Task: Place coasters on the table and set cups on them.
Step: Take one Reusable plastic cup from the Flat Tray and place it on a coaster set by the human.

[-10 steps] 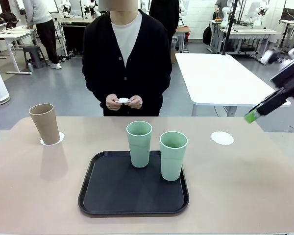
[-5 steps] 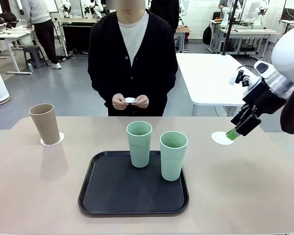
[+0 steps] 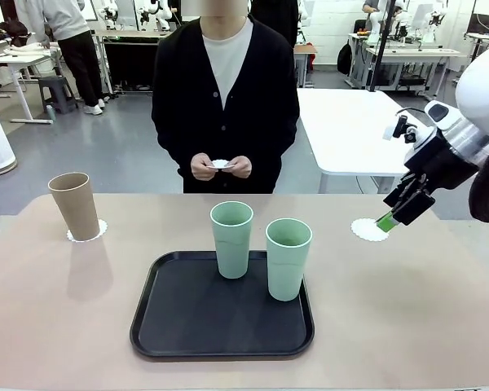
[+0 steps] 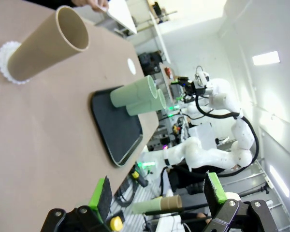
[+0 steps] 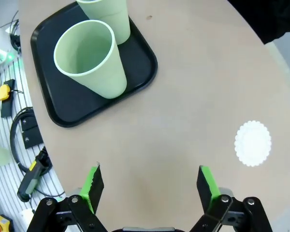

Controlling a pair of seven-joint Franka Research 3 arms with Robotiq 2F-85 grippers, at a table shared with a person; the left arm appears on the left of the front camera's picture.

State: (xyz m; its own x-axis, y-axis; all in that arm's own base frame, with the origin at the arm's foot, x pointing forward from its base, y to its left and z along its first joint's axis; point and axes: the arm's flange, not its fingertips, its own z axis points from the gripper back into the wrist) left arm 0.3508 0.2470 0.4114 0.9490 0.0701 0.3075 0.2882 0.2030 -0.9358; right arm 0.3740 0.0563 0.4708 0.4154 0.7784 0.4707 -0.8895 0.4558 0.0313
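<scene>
The right gripper (image 5: 151,186), fingers spread, hung over the beige table (image 5: 193,87), a white scalloped paper coaster (image 5: 253,143) at its two o'clock. The left gripper (image 4: 158,193) gaped empty too.

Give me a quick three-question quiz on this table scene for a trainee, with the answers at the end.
1. True or false: both mint-green cups stand on the black tray.
2. The tan cup stands on: A) the tray, B) a coaster, C) a mint-green cup.
3. Fill in: the right gripper, hovering by the bare coaster, has its jaws ____.

Key: 1 true; 2 B; 3 open.
</scene>
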